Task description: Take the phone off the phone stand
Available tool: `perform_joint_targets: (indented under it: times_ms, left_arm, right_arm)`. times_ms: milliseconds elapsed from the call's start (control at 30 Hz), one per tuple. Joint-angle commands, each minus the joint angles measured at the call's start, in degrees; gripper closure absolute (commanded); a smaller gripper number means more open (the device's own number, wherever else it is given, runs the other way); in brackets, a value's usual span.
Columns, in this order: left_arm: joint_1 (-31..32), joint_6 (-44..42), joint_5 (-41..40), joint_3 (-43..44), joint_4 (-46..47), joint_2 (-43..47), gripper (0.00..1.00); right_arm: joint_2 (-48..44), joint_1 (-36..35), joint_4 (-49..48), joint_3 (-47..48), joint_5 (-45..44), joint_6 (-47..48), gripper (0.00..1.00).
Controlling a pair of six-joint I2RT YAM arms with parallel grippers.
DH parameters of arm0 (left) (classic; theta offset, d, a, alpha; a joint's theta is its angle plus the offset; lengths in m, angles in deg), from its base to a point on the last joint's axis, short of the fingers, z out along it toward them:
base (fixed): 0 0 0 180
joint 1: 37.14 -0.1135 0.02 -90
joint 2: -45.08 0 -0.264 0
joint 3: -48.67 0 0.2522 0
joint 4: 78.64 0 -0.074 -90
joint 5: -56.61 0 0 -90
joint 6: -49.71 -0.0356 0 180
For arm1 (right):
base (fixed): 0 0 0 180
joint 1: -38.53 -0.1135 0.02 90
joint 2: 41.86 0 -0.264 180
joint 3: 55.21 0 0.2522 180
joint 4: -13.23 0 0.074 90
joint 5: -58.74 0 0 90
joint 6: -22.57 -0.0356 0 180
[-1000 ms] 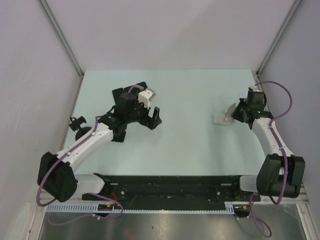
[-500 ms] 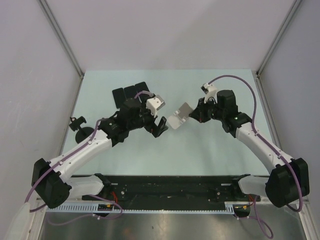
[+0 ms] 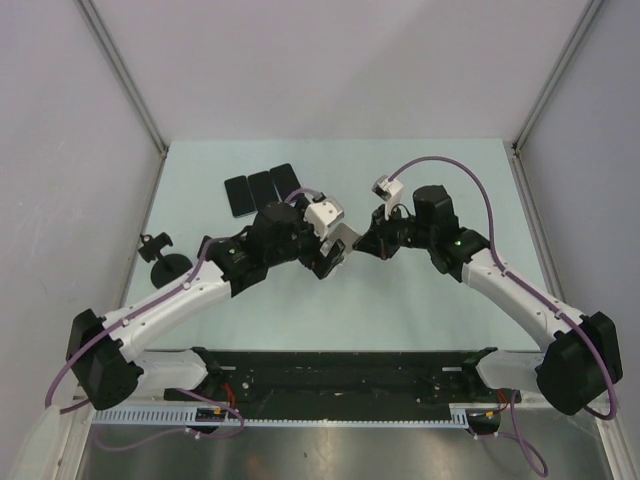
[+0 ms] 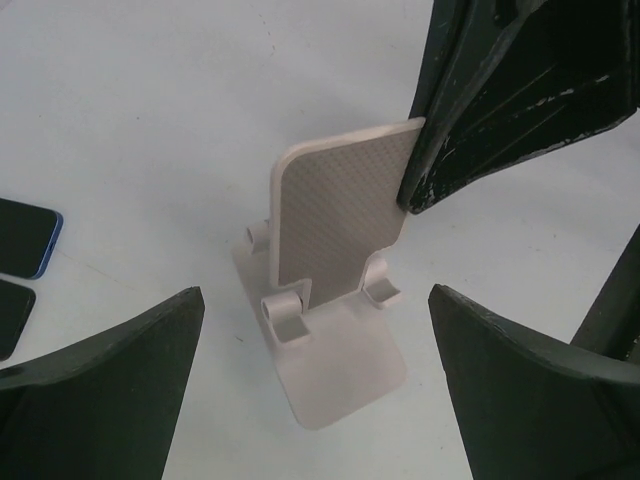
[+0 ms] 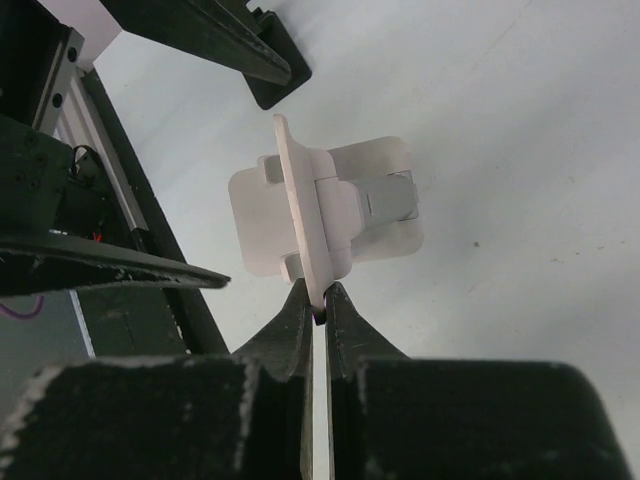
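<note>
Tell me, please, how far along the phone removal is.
Done, apparently: the phone stand carries no phone, and three phones lie flat on the table. In hand: the right claw is shut on the stand's back plate; the left claw is open, facing it. Left: probably closing the left claw on the stand.

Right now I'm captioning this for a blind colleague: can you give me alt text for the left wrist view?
An empty beige phone stand, back plate upright, is pinched at its upper corner by the right end effector. The open left end effector frames it from below, and two dark phones lie at the left edge.
</note>
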Motion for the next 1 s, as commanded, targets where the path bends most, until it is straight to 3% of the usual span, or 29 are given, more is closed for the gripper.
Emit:
perform_joint_targets:
  times_ms: [0,133,367,733,933,967]
  left_arm:
    - [2.90,-3.92,-6.03,3.17,1.01,-1.95,0.00]
    - [5.36,-3.39,-14.37,3.61,1.89,-2.83,0.00]
    - [9.23,-2.07,-19.13,3.08,5.58,-4.85,0.00]
    - [9.68,1.62,-28.36,2.64,10.59,-8.72,0.03]
    - [9.68,1.54,-30.30,2.64,11.21,-10.31,0.19]
    - [9.68,1.71,-30.30,2.47,11.12,-10.31,0.26]
  right_arm:
    - [-0.51,-1.35,-3.34,3.25,1.49,-0.43,1.00]
    - [-0.69,-1.88,-4.31,3.25,-0.36,-3.68,1.00]
    - [0.01,-2.59,-5.89,3.25,-3.88,-7.99,1.00]
    - [1.33,-3.99,-6.94,3.25,-4.93,-11.51,1.00]
    - [2.65,-4.08,-7.73,3.25,-5.55,-13.97,1.00]
    - [2.91,-4.08,-7.91,3.25,-5.72,-14.58,1.00]
